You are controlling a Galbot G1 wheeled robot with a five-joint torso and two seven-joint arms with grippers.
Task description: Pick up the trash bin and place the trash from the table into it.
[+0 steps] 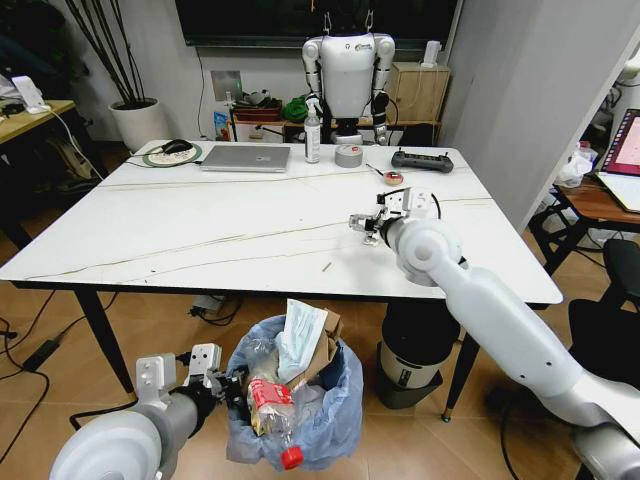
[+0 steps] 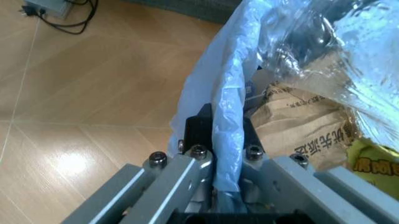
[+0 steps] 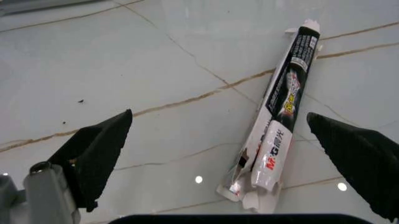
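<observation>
Glossy white stone-look top on the table [image 1: 200,230], thin brown veins, lamp spots mirrored in it. The wrapper [image 3: 278,126] is slick printed plastic film, shiny, torn ragged at one end. Right gripper [image 3: 227,156]: matt black rubbery pads. The trash bin [image 1: 340,400] wears crinkly translucent blue plastic; rough brown paper [image 2: 299,126] inside. Left gripper [image 2: 218,154]: brushed grey metal, bright screw heads. Floor [image 2: 81,107] is satin wood planks.

left gripper [image 1: 232,385] low, clamped | right gripper [image 1: 362,226] extended forward, fingers spread
</observation>
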